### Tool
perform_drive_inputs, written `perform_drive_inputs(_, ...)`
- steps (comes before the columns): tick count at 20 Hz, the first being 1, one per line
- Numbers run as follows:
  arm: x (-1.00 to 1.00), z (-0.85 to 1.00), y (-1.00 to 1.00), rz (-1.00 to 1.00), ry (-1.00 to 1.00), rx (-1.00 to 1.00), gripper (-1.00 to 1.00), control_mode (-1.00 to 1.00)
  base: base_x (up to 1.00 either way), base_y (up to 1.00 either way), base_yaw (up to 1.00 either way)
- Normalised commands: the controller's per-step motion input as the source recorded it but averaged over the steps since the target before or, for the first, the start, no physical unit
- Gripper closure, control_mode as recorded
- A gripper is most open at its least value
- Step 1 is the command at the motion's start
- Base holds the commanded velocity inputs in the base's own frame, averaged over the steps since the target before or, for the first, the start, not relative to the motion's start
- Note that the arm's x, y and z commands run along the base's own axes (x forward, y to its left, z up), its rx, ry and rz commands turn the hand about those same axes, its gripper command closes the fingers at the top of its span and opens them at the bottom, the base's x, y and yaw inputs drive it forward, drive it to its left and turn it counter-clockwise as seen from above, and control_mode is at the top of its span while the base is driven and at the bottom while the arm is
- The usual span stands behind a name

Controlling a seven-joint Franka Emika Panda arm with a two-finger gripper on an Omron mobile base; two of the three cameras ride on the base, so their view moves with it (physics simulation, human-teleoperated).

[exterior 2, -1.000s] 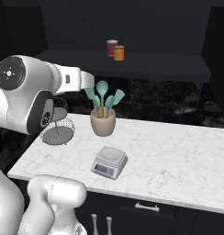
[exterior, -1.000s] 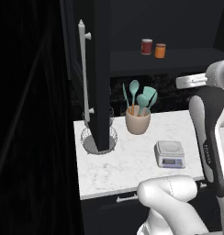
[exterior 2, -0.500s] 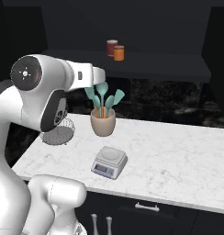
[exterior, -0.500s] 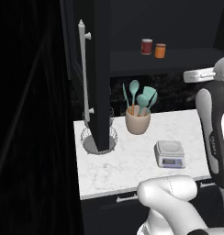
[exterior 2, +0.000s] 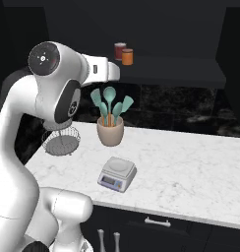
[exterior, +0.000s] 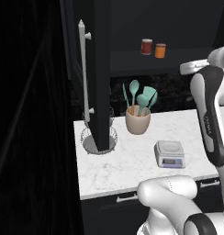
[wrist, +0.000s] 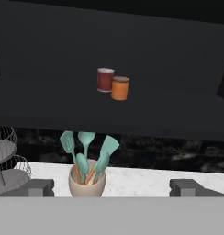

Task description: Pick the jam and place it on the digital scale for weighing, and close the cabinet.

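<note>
The jam [wrist: 120, 88], a small orange jar with a darker lid, stands on the shelf of the open cabinet [exterior: 102, 69], touching or nearly touching a red jar [wrist: 105, 79] on its left. It also shows as the jam [exterior: 160, 50] and the jam [exterior 2: 127, 56] in the base views. The digital scale [exterior: 169, 153], seen from the other side as the scale [exterior 2: 117, 173], sits bare near the counter's front edge. My gripper [wrist: 113, 188] is open and holds nothing. It faces the shelf from a distance, slightly above the jam's level.
A beige cup of teal utensils [exterior 2: 110, 130] stands behind the scale. A wire basket stand [exterior 2: 60, 142] sits at the counter's left end, partly behind the open door with its long handle [exterior: 83, 69]. The white marble counter [exterior 2: 191, 172] stretches to the right.
The arm has lifted and straightened, carrying the hand higher toward the shelf. The jars, scale and cabinet door have not moved.
</note>
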Motion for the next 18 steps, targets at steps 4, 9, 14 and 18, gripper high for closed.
perform_drive_inputs(4,0.44,0.00,-0.06,0.00,0.03,0.00,-1.00,-1.00,0.00,0.00,0.00)
perform_drive_inputs(9,0.58,0.00,-0.12,0.00,-0.06,0.01,-1.00,-1.00,0.00,0.00,0.00)
perform_drive_inputs(14,0.70,0.00,-0.06,0.00,0.01,0.01,-1.00,-1.00,0.00,0.00,0.00)
perform_drive_inputs(18,0.57,0.00,-0.01,0.00,0.01,0.00,-1.00,-1.00,0.00,0.00,0.00)
